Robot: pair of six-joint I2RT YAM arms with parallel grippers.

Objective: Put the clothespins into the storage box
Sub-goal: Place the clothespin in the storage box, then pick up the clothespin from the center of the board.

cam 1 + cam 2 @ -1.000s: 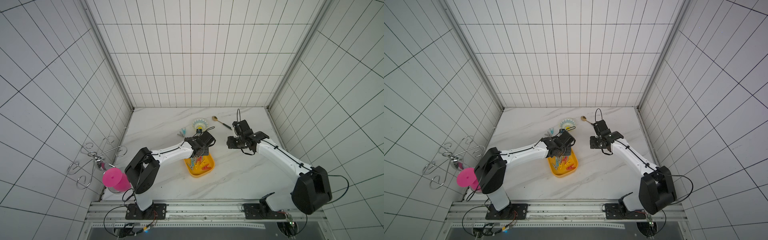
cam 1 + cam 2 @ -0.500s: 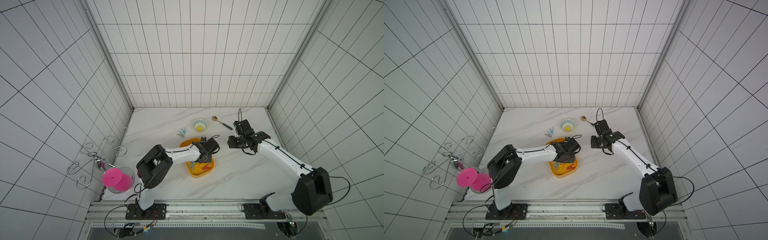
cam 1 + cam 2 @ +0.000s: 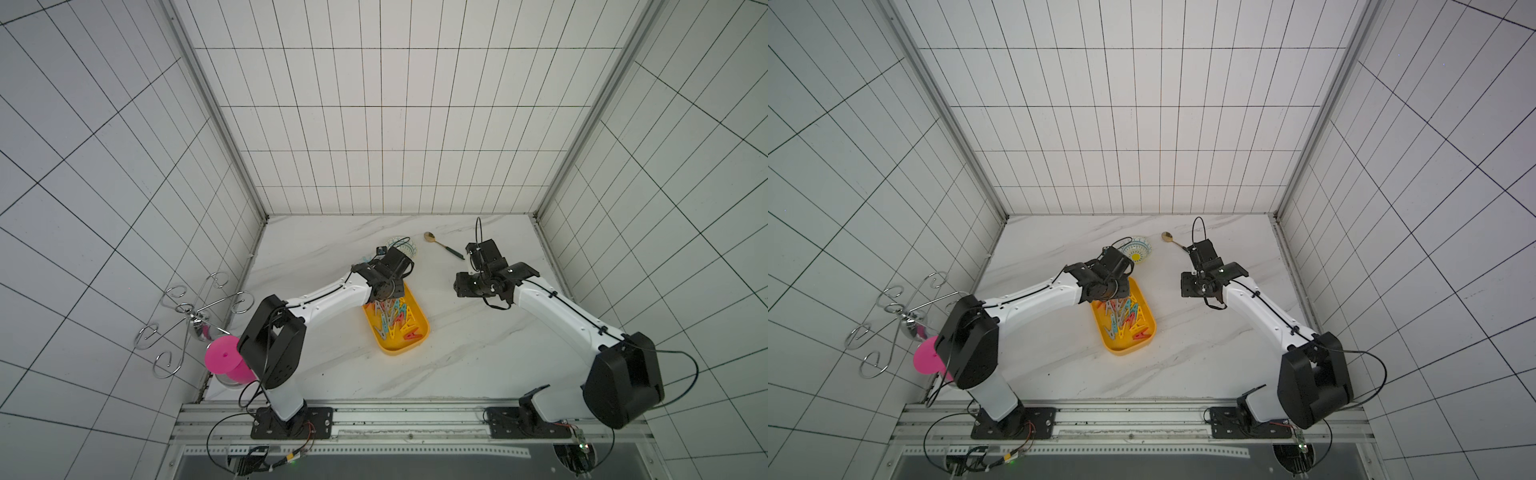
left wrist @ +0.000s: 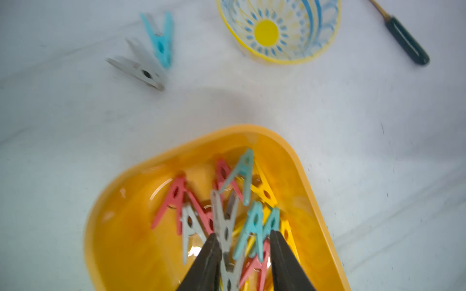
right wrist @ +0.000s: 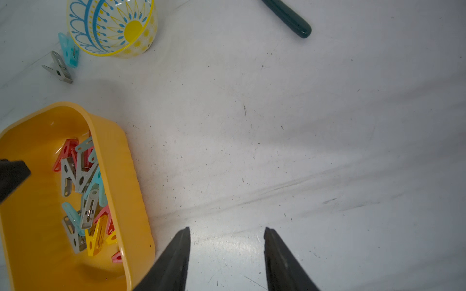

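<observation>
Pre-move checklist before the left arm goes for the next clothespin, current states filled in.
1. Left gripper jaws apart over storage box: ok.
2. Grey clothespin between its fingers released: ok.
3. All clothespins boxed: not ok; teal clothespin and loose grey clothespin lie outside, beside the bowl.
4. Right gripper open, empty, away from storage box: ok.
5. Spoon clear of both loose pins: ok.

Both arms (image 3: 557, 311) have white link shells, black joint housings, thin black cables and dark tapered fingers (image 5: 174, 262)
</observation>
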